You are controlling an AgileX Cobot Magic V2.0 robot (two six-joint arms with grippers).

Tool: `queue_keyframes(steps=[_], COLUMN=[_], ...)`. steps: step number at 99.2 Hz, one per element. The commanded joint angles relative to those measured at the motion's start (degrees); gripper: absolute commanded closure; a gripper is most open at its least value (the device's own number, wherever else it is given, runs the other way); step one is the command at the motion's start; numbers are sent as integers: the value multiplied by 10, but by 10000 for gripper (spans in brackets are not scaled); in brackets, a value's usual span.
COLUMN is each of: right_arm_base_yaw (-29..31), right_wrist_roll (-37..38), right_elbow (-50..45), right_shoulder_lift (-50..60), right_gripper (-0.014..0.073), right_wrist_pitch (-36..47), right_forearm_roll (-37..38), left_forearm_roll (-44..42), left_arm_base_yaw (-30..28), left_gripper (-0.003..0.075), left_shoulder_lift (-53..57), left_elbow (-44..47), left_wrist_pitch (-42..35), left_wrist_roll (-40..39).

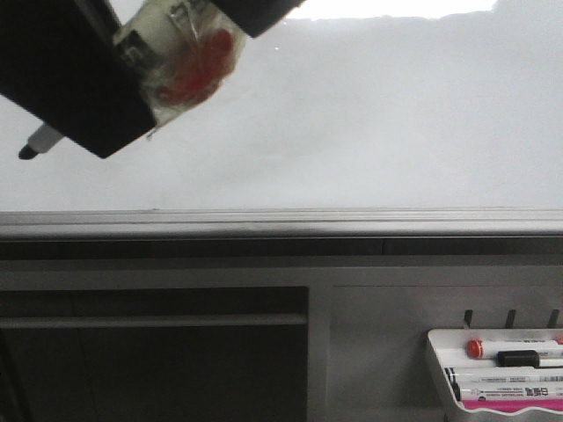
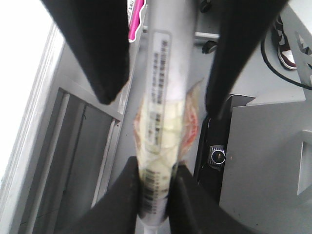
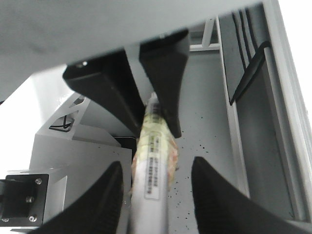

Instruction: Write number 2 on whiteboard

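The whiteboard [image 1: 369,123] fills the upper front view, pale and glossy, with its grey lower rail [image 1: 281,220] below. No number 2 shows on it. My left gripper [image 1: 132,88] is at the top left, shut on a white marker wrapped in clear and red tape [image 1: 189,66]. The marker's black tip [image 1: 29,151] points down-left in front of the board. The left wrist view shows the left gripper [image 2: 158,175] clamped on the marker [image 2: 163,97]. My right gripper [image 3: 156,165] is open, with a finger on each side of the marker [image 3: 153,180]. It also shows at the front view's top [image 1: 255,18].
A white marker tray [image 1: 437,352] hangs at the lower right below the rail. It holds a red-capped marker [image 1: 475,348], black-capped markers and a pink eraser [image 1: 519,404]. A grey cabinet front [image 1: 158,352] lies under the rail. A glare patch [image 1: 396,7] is at the board's top.
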State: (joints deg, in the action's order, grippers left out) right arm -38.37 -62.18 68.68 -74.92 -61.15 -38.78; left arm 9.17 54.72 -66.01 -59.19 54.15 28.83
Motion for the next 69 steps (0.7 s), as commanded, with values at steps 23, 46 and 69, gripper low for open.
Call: queue_keyframes(steps=[23,46,69], right_arm_base_yaw=[-1,-1,-1], right_wrist_roll=[-7,-7,-7], right_elbow=[19,19,19], right_shoulder_lift=[12,12,13], right_gripper=[538,629,629], right_wrist_pitch=[16,14,19], right_forearm_roll=[-28,-28,-15], left_forearm_roll=[13,13,6], left_arm_base_yaw=[5,5,4], left_gripper=[740,736,414], left_shoulder_lift=[10,10,11], left_elbow=[-20,-20,-20], left_wrist_pitch=[-29,-31,-52], left_wrist_roll=[-1,-1,-1])
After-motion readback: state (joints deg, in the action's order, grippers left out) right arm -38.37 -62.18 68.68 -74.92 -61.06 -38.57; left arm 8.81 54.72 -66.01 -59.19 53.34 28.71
